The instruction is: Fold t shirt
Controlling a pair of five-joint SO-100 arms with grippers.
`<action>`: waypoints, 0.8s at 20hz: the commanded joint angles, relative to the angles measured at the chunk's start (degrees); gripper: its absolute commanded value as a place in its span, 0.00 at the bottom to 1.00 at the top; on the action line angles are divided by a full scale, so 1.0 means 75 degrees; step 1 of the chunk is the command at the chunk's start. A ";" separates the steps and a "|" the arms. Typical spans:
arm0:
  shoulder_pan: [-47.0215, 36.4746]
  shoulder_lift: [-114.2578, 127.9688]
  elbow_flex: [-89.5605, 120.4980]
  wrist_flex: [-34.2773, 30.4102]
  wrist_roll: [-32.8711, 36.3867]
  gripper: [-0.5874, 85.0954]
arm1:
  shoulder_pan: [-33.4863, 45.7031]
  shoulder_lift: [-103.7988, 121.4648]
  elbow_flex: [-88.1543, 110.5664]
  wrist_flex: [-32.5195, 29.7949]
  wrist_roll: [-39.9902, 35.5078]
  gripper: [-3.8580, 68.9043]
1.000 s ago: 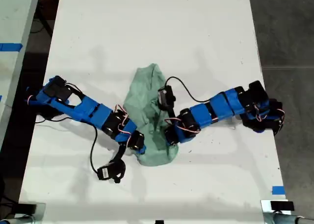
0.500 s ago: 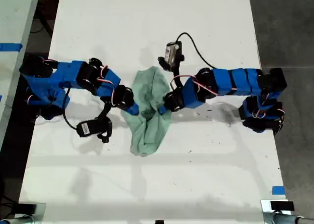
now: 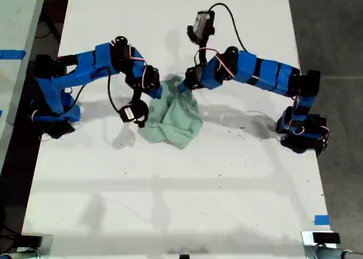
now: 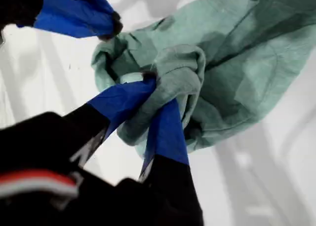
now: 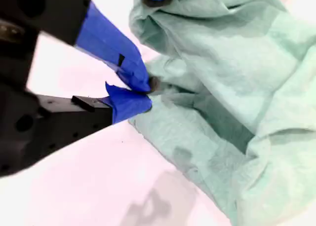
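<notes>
My first gripper (image 4: 163, 90): pressed together on a thick gathered fold of the t shirt (image 4: 237, 63), cloth bulging between the two blue fingers.
My second gripper (image 5: 148, 92): pinching a thinner edge of the same cloth, tips nearly meeting on it.
Where the shirt is: on the white table (image 3: 170, 213), a bunched bundle just below the point where the two arms meet, near the middle of the exterior view.
What changed: a second ago the shirt lay as a long strip and both arms held its near end; since then both have swept that end toward the exterior view's top, and the strip has collapsed into a short heap.
What that means: the end-over-end fold is under way, roughly half done by my judgement (though the cloth looks crumpled, not stacked flat).
Which arm is which: I cannot tell from the wrist views.
Next need: lay the carried end down past the far edge before letting go, or the layers may slump.
</notes>
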 commanded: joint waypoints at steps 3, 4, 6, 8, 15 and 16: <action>-0.0727 -0.1910 -0.0152 0.0023 0.0691 0.26 | 0.0680 -0.1230 -0.0738 -0.0539 -0.0668 0.50; -0.0809 -0.2391 -0.0164 0.0023 0.0691 0.27 | 0.0762 -0.1488 -0.0738 -0.0363 -0.0762 0.52; -0.1020 -0.2637 -0.0105 0.0164 0.0527 0.28 | 0.0984 -0.1617 -0.0691 0.0094 -0.0832 0.57; -0.1102 -0.1465 0.0117 0.0176 0.0258 0.27 | 0.1172 -0.1172 -0.0691 0.0598 -0.0996 0.58; -0.0176 0.3082 0.0340 0.0199 -0.0516 0.17 | 0.1348 0.2426 0.0363 0.2473 -0.0551 0.50; 0.0305 0.3422 0.0340 0.0176 -0.0820 0.10 | 0.1113 0.2965 0.0680 0.2730 -0.0234 0.45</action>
